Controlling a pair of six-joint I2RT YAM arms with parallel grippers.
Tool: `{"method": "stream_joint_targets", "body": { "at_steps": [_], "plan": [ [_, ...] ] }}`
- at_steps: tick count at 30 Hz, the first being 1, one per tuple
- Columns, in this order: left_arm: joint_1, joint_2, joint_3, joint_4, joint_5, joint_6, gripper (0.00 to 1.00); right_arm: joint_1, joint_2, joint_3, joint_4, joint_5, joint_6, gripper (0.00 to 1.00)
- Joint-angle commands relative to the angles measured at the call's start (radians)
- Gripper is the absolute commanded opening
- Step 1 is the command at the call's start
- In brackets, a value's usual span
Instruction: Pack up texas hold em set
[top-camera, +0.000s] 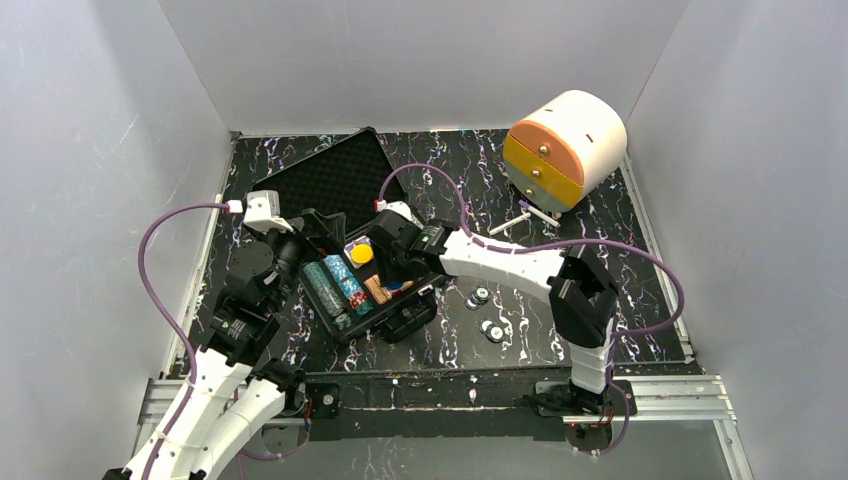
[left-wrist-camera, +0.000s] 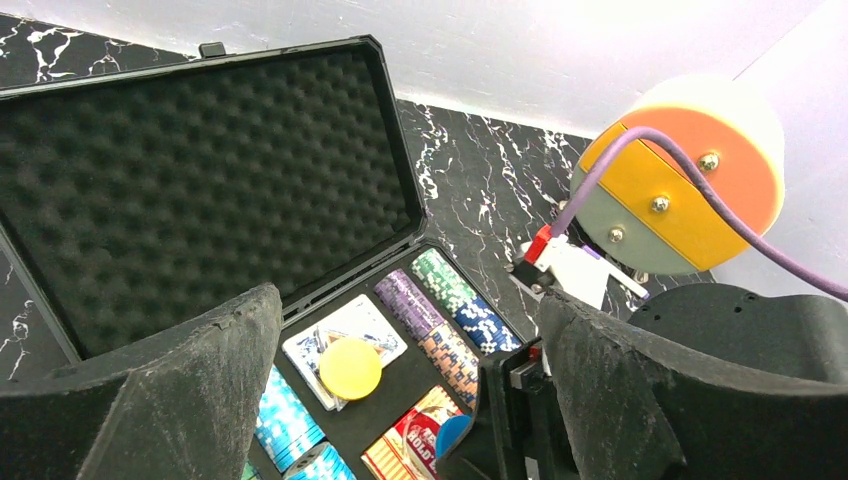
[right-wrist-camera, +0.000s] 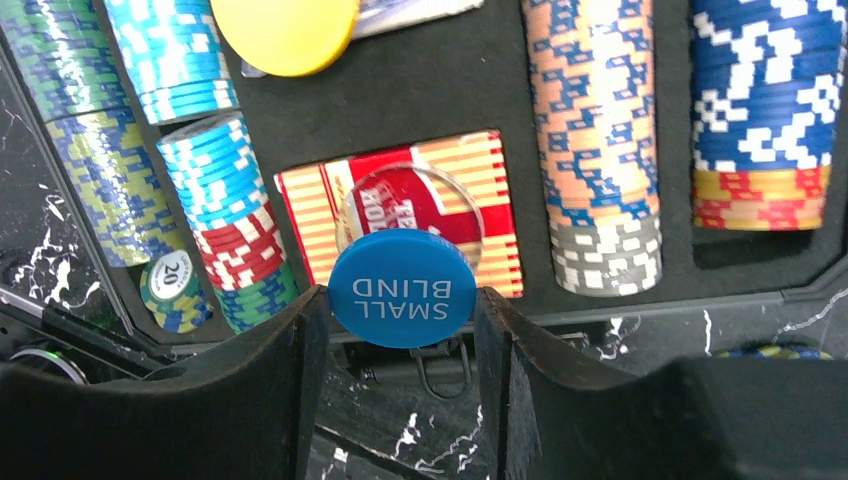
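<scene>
Done: the case (top-camera: 320, 178) lies open with its chip rows (right-wrist-camera: 595, 130) seated in the foam. The deck (right-wrist-camera: 300, 215) is in its slot, and a yellow button (right-wrist-camera: 285, 30) rests further in.
Left: a few loose chips (top-camera: 481, 297) lie on the table (top-camera: 600, 260) just right of the case. The blue button (right-wrist-camera: 403, 287) is not yet set down and the lid is not yet closed. I judge the job well along but not finished.
Right gripper (right-wrist-camera: 400, 310): partly closed on the blue button, pinching it by its rim over the deck at the case's front edge.
Left gripper (left-wrist-camera: 408, 310): jaws wide, holding nothing, hovering at the case's left side.
Case place: left of the table's middle, with the lid laid back towards the far left corner.
Case axis: the long side runs near-left to far-right, skewed to the table's edges. The front side faces near-right.
Button facing: the flat face is turned up to my wrist camera. It is round, so it has no long axis.
</scene>
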Motion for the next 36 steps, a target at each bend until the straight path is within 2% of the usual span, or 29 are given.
{"method": "stream_joint_targets", "body": {
  "at_steps": [1, 13, 24, 32, 36],
  "plan": [
    [-0.003, 0.003, 0.012, -0.010, -0.038, 0.000, 0.98, 0.010, 0.050, 0.087, -0.028, 0.038, -0.011, 0.56],
    [-0.003, 0.024, 0.029, -0.034, -0.058, 0.001, 0.98, 0.015, 0.092, 0.121, -0.051, 0.041, -0.013, 0.58],
    [-0.003, 0.039, 0.032, -0.041, -0.066, -0.002, 0.98, 0.018, 0.092, 0.125, -0.066, 0.038, -0.015, 0.66],
    [-0.003, 0.061, 0.042, -0.051, -0.066, -0.003, 0.98, 0.017, -0.005, 0.060, 0.029, 0.051, 0.006, 0.77],
    [-0.003, 0.079, 0.045, -0.044, -0.036, -0.005, 0.98, 0.016, -0.161, -0.100, 0.199, 0.120, 0.047, 0.79]
  ]
}}
